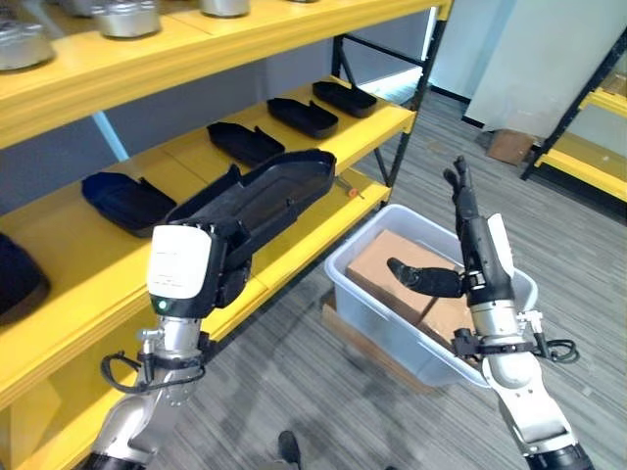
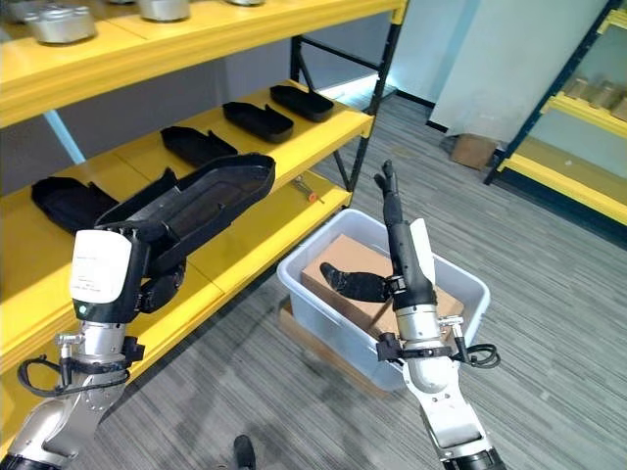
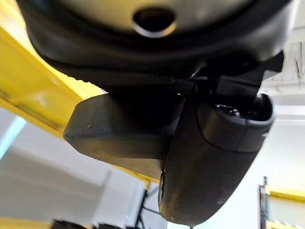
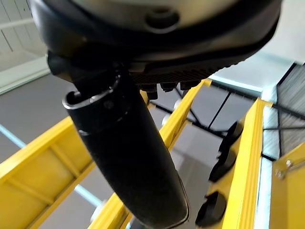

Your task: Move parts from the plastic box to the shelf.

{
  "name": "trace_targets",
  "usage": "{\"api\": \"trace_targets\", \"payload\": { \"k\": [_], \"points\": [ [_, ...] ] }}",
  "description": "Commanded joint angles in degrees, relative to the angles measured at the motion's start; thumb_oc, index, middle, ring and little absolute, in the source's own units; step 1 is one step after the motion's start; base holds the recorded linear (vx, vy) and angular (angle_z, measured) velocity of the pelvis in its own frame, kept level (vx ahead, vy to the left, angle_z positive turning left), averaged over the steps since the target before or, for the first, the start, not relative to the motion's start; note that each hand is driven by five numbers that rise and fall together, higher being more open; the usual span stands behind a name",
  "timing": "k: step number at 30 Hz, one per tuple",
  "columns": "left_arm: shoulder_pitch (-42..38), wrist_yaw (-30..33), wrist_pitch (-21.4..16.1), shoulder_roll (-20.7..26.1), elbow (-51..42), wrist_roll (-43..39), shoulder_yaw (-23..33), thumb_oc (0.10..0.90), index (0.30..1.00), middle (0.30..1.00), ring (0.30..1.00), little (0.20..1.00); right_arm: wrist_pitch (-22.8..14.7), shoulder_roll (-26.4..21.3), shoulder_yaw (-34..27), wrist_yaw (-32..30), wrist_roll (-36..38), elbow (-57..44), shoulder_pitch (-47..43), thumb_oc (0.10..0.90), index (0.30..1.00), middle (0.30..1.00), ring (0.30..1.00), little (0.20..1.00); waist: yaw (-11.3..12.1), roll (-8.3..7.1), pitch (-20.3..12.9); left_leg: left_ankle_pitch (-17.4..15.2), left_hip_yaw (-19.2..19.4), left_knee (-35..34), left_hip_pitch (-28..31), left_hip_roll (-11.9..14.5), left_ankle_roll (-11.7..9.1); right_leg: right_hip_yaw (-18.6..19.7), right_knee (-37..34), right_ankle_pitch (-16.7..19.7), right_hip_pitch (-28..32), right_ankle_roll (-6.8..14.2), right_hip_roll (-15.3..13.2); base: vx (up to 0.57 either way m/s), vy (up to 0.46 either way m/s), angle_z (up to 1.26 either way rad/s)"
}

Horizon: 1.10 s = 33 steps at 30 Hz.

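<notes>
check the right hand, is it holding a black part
No, the right hand is raised with straight fingers and holds nothing; the long black plastic tray-shaped part is in the left hand.

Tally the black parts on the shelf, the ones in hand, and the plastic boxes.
Black moulded plastic parts on the yellow middle shelf: 5
Same part held by the left hand: 1
Translucent plastic box: 1
Total: 7

Yellow shelf (image 1: 294, 235); black parts (image 1: 245, 142); translucent white box (image 1: 372, 294).
</notes>
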Motion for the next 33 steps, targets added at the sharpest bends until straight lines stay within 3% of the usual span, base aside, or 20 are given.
{"api": "trace_targets", "payload": {
  "k": [1,2,3,4,6,7,9,14,15,16,18,20,21,22,23,24,25,28,31,33],
  "points": [
    [-6.27,7.34,-0.51,2.45,-6.35,0.73,4.64,0.400,0.300,0.300,0.300,0.300,-3.90,-0.09,-3.21,-2.89,-3.18,-2.43,-4.74,0.900,1.000,1.000,1.000,1.000,-1.00,-1.18,-4.21,-6.46,-4.41,-1.91,6.00,2.21,-2.45,11.44,-0.47,12.07,-5.30,4.03,-3.12,-0.04,0.195,0.47],
    [-7.11,7.51,-0.37,2.52,-5.44,0.42,3.61,0.400,0.300,0.300,0.300,0.300,-4.13,-0.14,-3.29,-3.05,-3.49,-2.39,-4.54,0.900,1.000,1.000,1.000,1.000,-2.47,-0.77,-3.57,-5.84,-6.18,-1.91,5.64,2.05,-2.09,18.07,1.10,10.64,-7.76,2.44,0.61,-0.07,0.217,0.95],
    [-7.38,7.41,-0.30,2.46,-4.69,0.19,3.20,0.400,0.300,0.300,0.300,0.300,-4.31,-0.16,-3.08,-2.90,-3.15,-2.22,-4.46,0.900,1.000,1.000,1.000,1.000,-2.91,-0.20,-3.19,-5.70,-6.97,-1.91,5.75,1.95,-1.76,21.34,3.04,8.19,-10.14,1.23,4.32,0.00,0.272,1.05],
    [-7.10,6.47,0.42,2.38,-4.28,0.62,3.12,0.400,0.300,0.300,0.300,0.300,-4.75,-0.51,-3.01,-2.28,-2.58,-2.09,-4.03,0.900,1.000,1.000,1.000,1.000,-3.31,0.25,-2.91,-5.47,-8.41,-1.91,5.90,1.23,-1.19,23.29,5.56,2.83,-12.72,-1.19,11.50,0.02,0.201,0.90],
    [-6.86,5.28,0.59,1.55,-4.52,0.37,3.36,0.400,0.300,0.300,0.300,0.300,-5.15,-0.94,-3.23,-1.75,-2.36,-2.33,-3.68,0.900,1.000,1.000,1.000,1.000,-3.59,0.12,-3.05,-4.95,-9.47,-1.91,5.47,0.50,-1.08,22.38,5.56,0.57,-13.48,-2.62,15.75,0.03,0.052,0.34],
    [-6.38,5.29,0.71,0.45,-4.32,0.31,3.77,0.400,0.300,0.300,0.300,0.300,-5.95,-1.24,-3.29,-1.93,-2.30,-2.66,-3.49,0.900,1.000,1.000,1.000,1.000,-3.85,-0.65,-3.58,-4.52,-10.31,-1.91,4.82,-0.29,-1.72,25.00,-1.93,-0.47,-11.64,-3.47,19.70,0.03,-0.053,0.50],
    [-4.68,4.95,0.17,-0.60,-4.23,0.63,4.11,0.400,0.300,0.300,0.300,0.300,-6.01,-1.60,-2.84,-1.67,-2.19,-2.18,-3.19,0.900,1.000,1.000,1.000,1.000,-3.31,-1.02,-4.68,-4.38,-10.13,-1.91,4.53,-0.20,-2.20,27.28,-8.69,1.26,-7.81,-3.52,20.37,0.06,-0.093,0.53],
    [-1.61,4.48,0.32,-0.62,-4.44,0.79,6.47,0.400,0.300,0.300,0.300,0.300,-6.35,-3.15,-5.32,-1.56,-1.61,-3.31,-1.33,0.900,1.000,1.000,1.000,1.000,-2.24,-0.65,-5.11,-3.46,-9.28,-1.72,3.22,0.84,-3.55,22.01,-13.85,2.69,-4.95,-2.95,19.30,0.01,-0.063,0.12],
    [-2.82,4.77,-0.09,-0.62,-4.45,0.01,6.31,0.400,0.300,0.300,0.300,0.300,-6.79,-4.31,-6.57,-2.55,-1.95,-3.63,-1.77,0.900,1.000,1.000,1.000,1.000,-2.84,-0.87,-2.96,-3.57,-4.89,3.51,-0.35,2.53,-4.61,18.21,-13.04,2.98,-5.41,-3.11,17.23,-0.30,0.009,1.25],
    [-5.56,4.94,-1.40,0.56,-5.89,-1.67,5.77,0.400,0.300,0.300,0.300,0.300,-6.85,-5.99,-8.27,-4.44,-2.85,-4.28,-2.21,0.900,1.000,1.000,1.000,1.000,-6.39,-0.74,-2.01,-5.59,10.44,9.32,-0.58,10.13,-6.10,12.92,-11.37,3.06,-6.81,-2.77,14.00,-0.28,0.023,1.73],
    [-5.85,5.36,-2.29,0.99,-6.37,-2.06,5.76,0.400,0.300,0.300,0.300,0.300,-6.74,-5.85,-8.31,-5.22,-3.38,-4.29,-2.23,0.900,1.000,1.000,1.000,1.000,-5.96,-0.54,-1.62,-7.44,9.88,12.98,-1.12,12.46,-7.38,12.54,-10.48,2.41,-6.98,-2.90,14.22,-0.05,0.014,1.81],
    [-5.97,6.77,-2.94,1.21,-6.81,-2.87,5.71,0.400,0.300,0.300,0.300,0.300,-7.19,-6.02,-8.78,-5.39,-3.00,-4.86,-1.22,0.900,1.000,1.000,1.000,1.000,-5.61,-1.10,-1.54,-8.41,5.57,16.27,-1.01,15.92,-8.42,11.57,-8.15,1.00,-6.92,-3.02,12.93,0.04,0.061,0.51],
    [-6.73,7.42,-3.21,1.01,-7.06,-3.82,5.48,0.400,0.300,0.300,0.300,0.300,-7.45,-5.84,-8.95,-5.66,-2.17,-4.98,0.11,0.900,1.000,1.000,1.000,1.000,-5.77,-1.04,-1.75,-5.63,3.92,16.27,0.15,21.02,-9.34,10.13,-5.87,-0.53,-7.07,-2.89,11.60,0.03,0.183,-0.26],
    [-7.26,7.69,-3.29,0.88,-7.23,-4.19,5.36,0.400,0.300,0.300,0.300,0.300,-7.73,-5.91,-9.14,-5.74,-1.90,-5.14,0.88,0.900,1.000,1.000,1.000,1.000,-6.22,-0.82,-1.78,-3.05,3.72,15.28,0.94,24.27,-9.86,9.04,-4.40,-0.99,-7.78,-2.96,10.58,0.03,0.146,0.10],
    [-7.31,7.72,-3.29,0.85,-7.20,-4.29,5.21,0.400,0.300,0.300,0.300,0.300,-7.87,-5.99,-9.28,-5.74,-1.83,-5.20,1.13,0.900,1.000,1.000,1.000,1.000,-6.42,-0.41,-1.79,-2.20,3.12,14.29,1.28,24.72,-10.58,8.88,-3.36,-1.79,-7.97,-2.96,11.02,0.04,0.292,0.60],
    [-8.10,8.00,-3.53,0.62,-7.65,-4.60,4.63,0.400,0.300,0.300,0.300,0.300,-7.82,-6.68,-9.49,-6.02,-1.70,-5.07,2.39,0.900,1.000,1.000,1.000,1.000,-6.88,1.15,-2.11,5.31,1.28,9.89,3.81,29.95,-12.90,7.93,0.72,-3.30,-9.60,-2.27,9.02,0.09,0.361,0.64],
    [-8.69,8.11,-3.64,0.05,-7.64,-4.76,3.99,0.400,0.300,0.300,0.300,0.300,-7.91,-6.92,-9.42,-6.51,-1.36,-4.67,2.29,0.900,1.000,1.000,1.000,1.000,-6.73,2.43,-2.01,6.39,-2.43,5.67,4.60,29.17,-13.29,8.07,3.98,-4.33,-10.66,-1.78,7.44,0.08,0.399,0.53],
    [-9.23,7.67,-3.64,-0.06,-7.93,-4.29,3.44,0.400,0.300,0.300,0.300,0.300,-7.71,-6.85,-10.38,-7.11,-2.35,-4.83,2.45,0.900,1.000,1.000,1.000,1.000,-6.86,3.08,-2.50,3.45,-0.75,2.31,4.96,26.93,-14.40,8.08,3.04,-2.09,-9.87,-0.62,5.27,0.08,0.297,0.37],
    [-9.24,7.43,-3.79,1.07,-8.37,-4.17,3.82,0.400,0.300,0.300,0.300,0.300,-7.27,-5.33,-11.21,-6.71,-2.73,-5.27,3.52,0.900,1.000,1.000,1.000,1.000,-5.87,2.30,-3.62,0.47,-0.42,-0.66,6.52,22.49,-13.81,7.36,0.26,0.75,-6.99,1.44,2.95,0.12,0.271,0.87],
    [-9.33,7.63,-3.71,1.21,-8.43,-4.24,3.94,0.400,0.300,0.300,0.300,0.300,-6.96,-4.91,-11.14,-6.73,-3.07,-5.24,3.53,0.900,1.000,1.000,1.000,1.000,-5.35,1.95,-3.75,-0.48,-0.73,-0.79,6.63,21.07,-13.36,6.86,-0.99,1.91,-5.81,2.30,1.94,0.09,0.221,0.70]
  ]
}}
